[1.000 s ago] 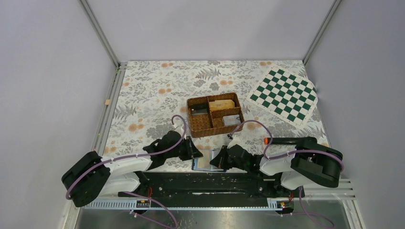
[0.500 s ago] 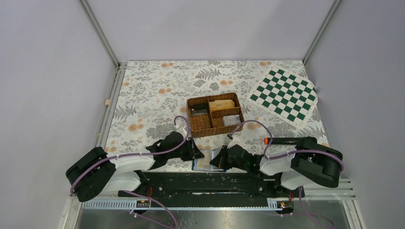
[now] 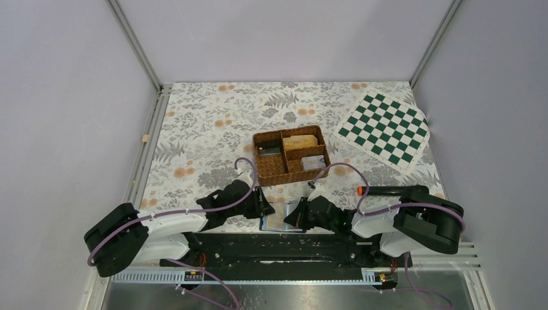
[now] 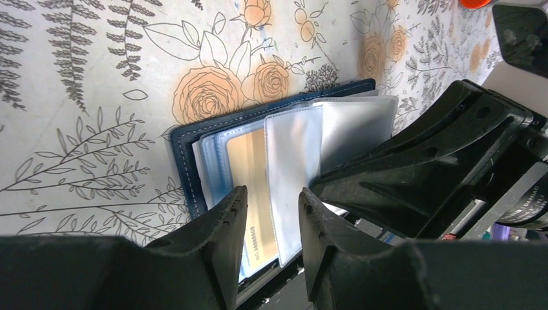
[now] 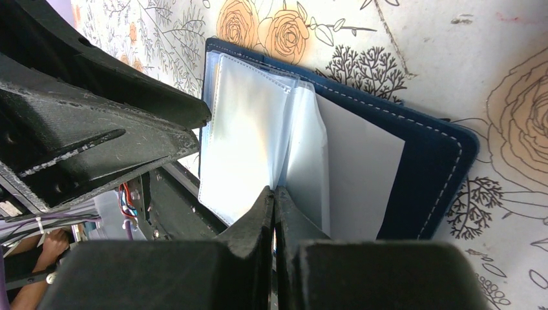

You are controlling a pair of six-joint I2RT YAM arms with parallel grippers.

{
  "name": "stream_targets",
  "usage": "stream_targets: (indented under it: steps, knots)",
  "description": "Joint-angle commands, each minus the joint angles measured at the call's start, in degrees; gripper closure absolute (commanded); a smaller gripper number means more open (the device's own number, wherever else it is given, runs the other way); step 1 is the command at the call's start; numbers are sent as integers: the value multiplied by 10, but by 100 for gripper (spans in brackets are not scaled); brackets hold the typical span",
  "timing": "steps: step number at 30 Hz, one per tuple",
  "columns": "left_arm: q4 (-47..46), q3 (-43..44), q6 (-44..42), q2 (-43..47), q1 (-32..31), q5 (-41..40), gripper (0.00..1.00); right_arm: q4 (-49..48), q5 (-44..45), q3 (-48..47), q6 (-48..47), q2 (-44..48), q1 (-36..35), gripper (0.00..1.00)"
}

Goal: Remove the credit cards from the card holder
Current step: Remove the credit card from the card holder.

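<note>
1. Two hands are meeting over the card holder [image 3: 276,217], which is lying open at the middle of the near edge of the surface [image 3: 200,129], navy cover down.
2. The left hand [image 4: 271,200] is hovering at the holder's left half with its fingers [image 4: 226,219] spread and a gap showing between them; a tan card [image 4: 249,168] is sitting in a clear sleeve just beyond the tips.
3. The right hand [image 5: 274,194] is keeping its fingers pressed together, tips touching the fanned clear sleeves [image 5: 245,129]; whether a sleeve is pinched between them I cannot tell.
4. A brown wicker tray [image 3: 257,155] is sitting near the middle of the surface, beyond the holder.
5. A green chequered board [image 3: 384,129] is lying at the far right corner.
</note>
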State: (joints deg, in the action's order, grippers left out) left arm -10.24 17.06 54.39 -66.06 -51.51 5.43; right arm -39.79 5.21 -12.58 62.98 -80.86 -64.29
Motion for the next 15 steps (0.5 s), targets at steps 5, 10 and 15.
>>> stream_targets:
  steps: [5, 10, 15]
  knots:
    - [-3, 15, -14, 15, -11, -8, 64, 18, 3, 6, -3, -5, 4, 99]
    - [-31, 19, -6, -6, -22, 4, 64, 26, 2, 2, -7, -2, 5, 99]
    - [-52, 22, -4, -25, -29, 14, 64, 26, -1, 3, -6, 0, 5, 98]
